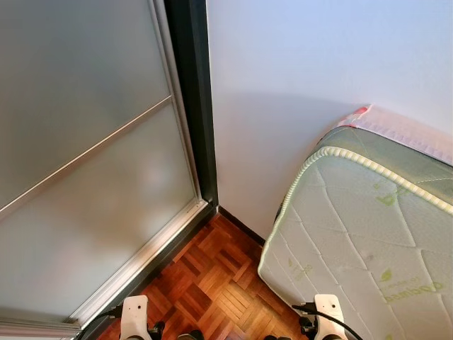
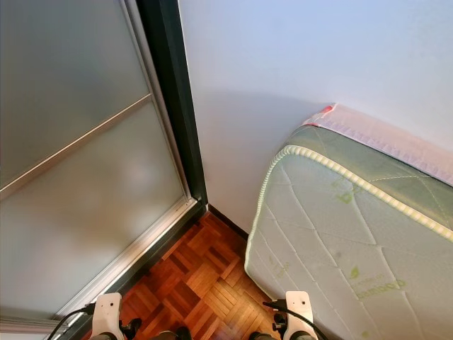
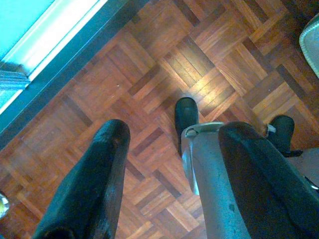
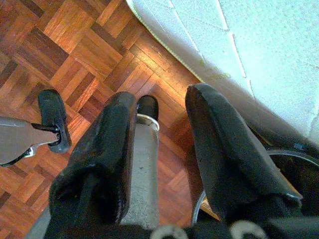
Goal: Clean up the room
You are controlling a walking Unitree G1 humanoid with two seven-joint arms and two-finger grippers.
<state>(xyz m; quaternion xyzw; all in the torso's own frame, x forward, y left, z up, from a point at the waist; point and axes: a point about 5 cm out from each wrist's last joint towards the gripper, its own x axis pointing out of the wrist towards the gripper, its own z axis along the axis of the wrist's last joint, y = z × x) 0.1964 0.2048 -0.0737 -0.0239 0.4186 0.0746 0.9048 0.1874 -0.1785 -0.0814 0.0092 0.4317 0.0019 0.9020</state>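
I face a room corner, and a small white and green item lies on the floor. A quilted white and green mattress (image 1: 361, 234) leans against the white wall (image 1: 304, 78) on my right. Both arms hang at my sides, and their white wrists show at the bottom edge, the left arm (image 1: 134, 317) and the right arm (image 1: 329, 315). My left gripper (image 3: 177, 132) is open above the parquet floor (image 3: 149, 64), with nothing between its fingers. My right gripper (image 4: 163, 97) is open too and holds nothing, close beside the mattress edge (image 4: 239, 45).
A frosted glass sliding door (image 1: 85, 156) with a silver rail fills the left side, and a dark frame post (image 1: 195, 92) stands in the corner. A narrow strip of parquet (image 1: 212, 280) runs between door and mattress. My own legs and black feet (image 3: 187, 114) are below.
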